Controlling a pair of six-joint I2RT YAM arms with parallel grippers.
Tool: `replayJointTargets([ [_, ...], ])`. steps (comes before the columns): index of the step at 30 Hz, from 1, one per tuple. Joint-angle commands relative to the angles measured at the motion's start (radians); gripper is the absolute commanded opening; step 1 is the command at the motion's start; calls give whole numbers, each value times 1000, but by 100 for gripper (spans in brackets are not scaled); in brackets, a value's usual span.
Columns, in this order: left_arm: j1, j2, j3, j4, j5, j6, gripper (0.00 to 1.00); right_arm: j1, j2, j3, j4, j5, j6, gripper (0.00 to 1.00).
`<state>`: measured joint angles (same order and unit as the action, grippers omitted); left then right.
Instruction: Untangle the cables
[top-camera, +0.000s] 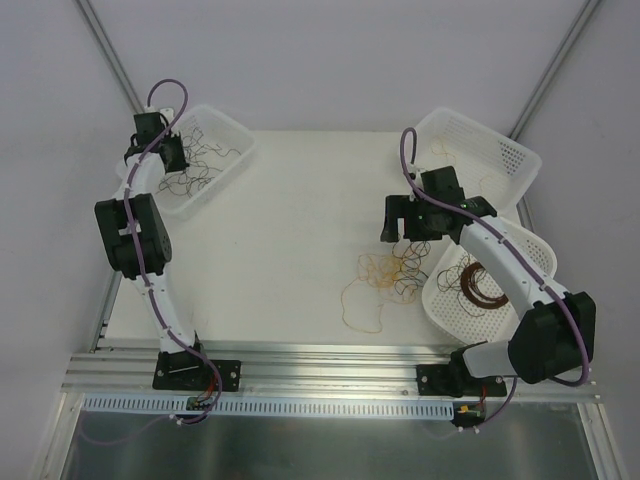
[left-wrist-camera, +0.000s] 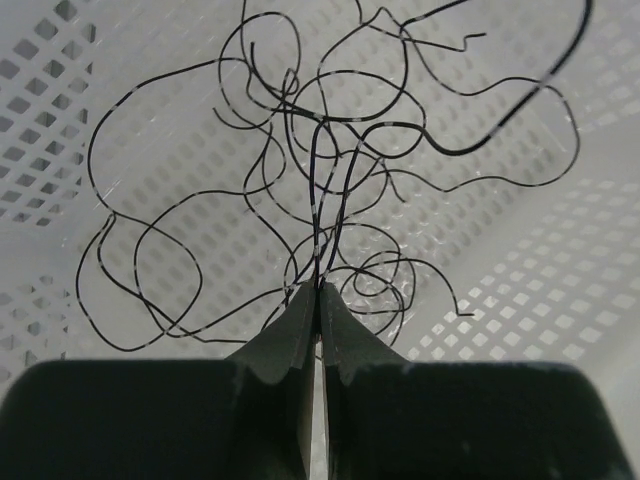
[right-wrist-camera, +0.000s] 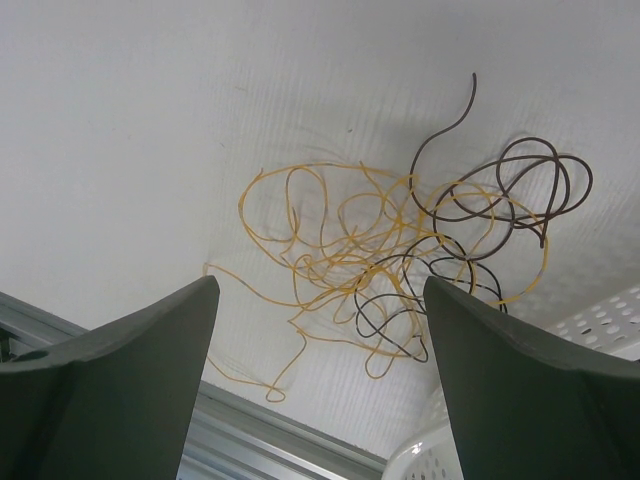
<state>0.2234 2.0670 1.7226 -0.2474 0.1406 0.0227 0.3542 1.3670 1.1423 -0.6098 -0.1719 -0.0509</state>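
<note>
Left gripper (left-wrist-camera: 318, 292), pressed together, pinches black cables (left-wrist-camera: 316, 190) over a basket (left-wrist-camera: 560, 300); right gripper (right-wrist-camera: 320, 285) hangs spread above the yellow-brown-black tangle (right-wrist-camera: 350, 250) on the worktop (right-wrist-camera: 150, 120), so most untangling looks undone.

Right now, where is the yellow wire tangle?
Top view: the yellow tangle lies on the table, right of centre, under the right end effector, beside the basket with the brown coil.
</note>
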Motion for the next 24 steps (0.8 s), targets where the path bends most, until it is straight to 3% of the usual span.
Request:
replayJointTargets([
  [1, 1, 34, 21, -33, -78, 45, 0, 3, 15, 48, -18, 3, -4, 88],
  [5, 2, 131, 147, -171, -134, 56, 0, 3, 32, 68, -31, 5, -4, 88],
  [13, 4, 150, 176, -230, -105, 48, 0, 5, 43, 73, -34, 6, 5, 88],
  [16, 4, 117, 183, -247, -87, 33, 13, 5, 35, 68, -34, 8, 8, 88],
  [18, 2, 79, 183, -251, -76, 22, 31, 6, 24, 62, -31, 8, 11, 88],
  [21, 4, 30, 186, -253, -67, 3, 47, 8, 11, 57, -31, 9, 11, 88],
  [24, 4, -22, 193, -254, -56, -20, 52, 6, -12, 40, -27, 12, 13, 88],
])
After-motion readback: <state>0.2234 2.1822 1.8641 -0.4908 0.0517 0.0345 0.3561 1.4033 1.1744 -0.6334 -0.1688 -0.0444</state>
